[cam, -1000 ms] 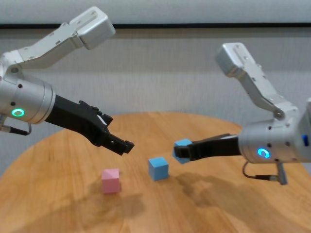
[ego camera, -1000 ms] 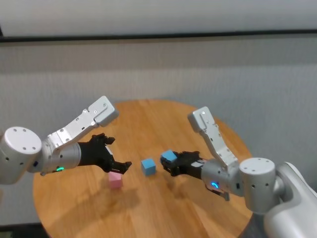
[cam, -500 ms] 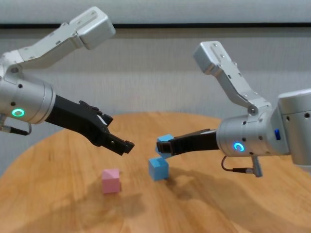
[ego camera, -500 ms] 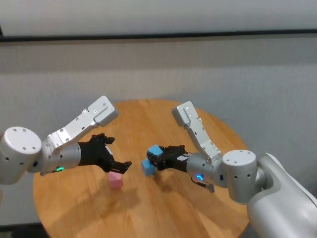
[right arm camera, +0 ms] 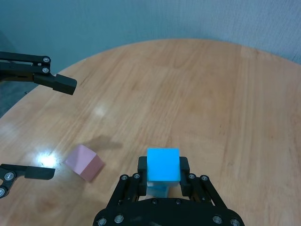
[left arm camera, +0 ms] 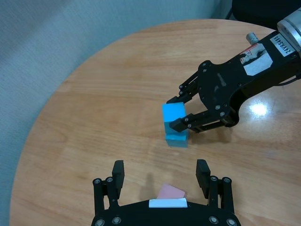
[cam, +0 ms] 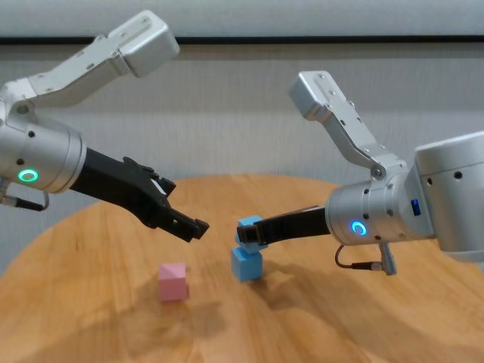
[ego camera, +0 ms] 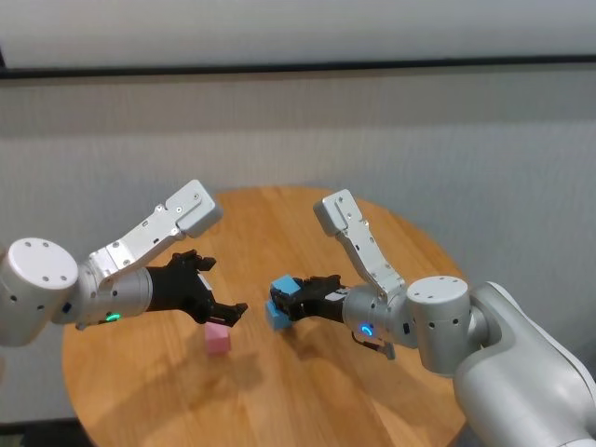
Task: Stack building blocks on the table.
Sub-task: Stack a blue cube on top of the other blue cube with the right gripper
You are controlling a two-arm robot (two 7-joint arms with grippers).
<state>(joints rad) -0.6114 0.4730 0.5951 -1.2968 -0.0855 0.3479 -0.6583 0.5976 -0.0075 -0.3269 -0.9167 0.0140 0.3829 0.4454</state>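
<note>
The right gripper [cam: 248,233] is clamped on a light blue cube [cam: 247,229], one finger on each side face, and holds it directly over a second blue cube [cam: 246,265] that sits on the round wooden table [cam: 91,325]. From the chest view the held cube rides just above the lower one, shifted slightly off its lines; whether the two faces touch cannot be told. In the right wrist view the held cube [right arm camera: 163,165] fills the space between the fingers [right arm camera: 141,166] and only a sliver of the lower cube [right arm camera: 157,189] peeks out beneath it.

Both blue cubes are plain and matte, with crisp edges, and look the same size. The pink cube [cam: 172,281] is the same sort, pale and matte, resting on the table on its own, well apart to the left of the blue pair.

The left gripper [cam: 181,221] hangs in the air above the pink cube with its fingers spread wide and nothing between them. In the left wrist view the pink cube [left arm camera: 170,193] shows just past the gripper's body.
</note>
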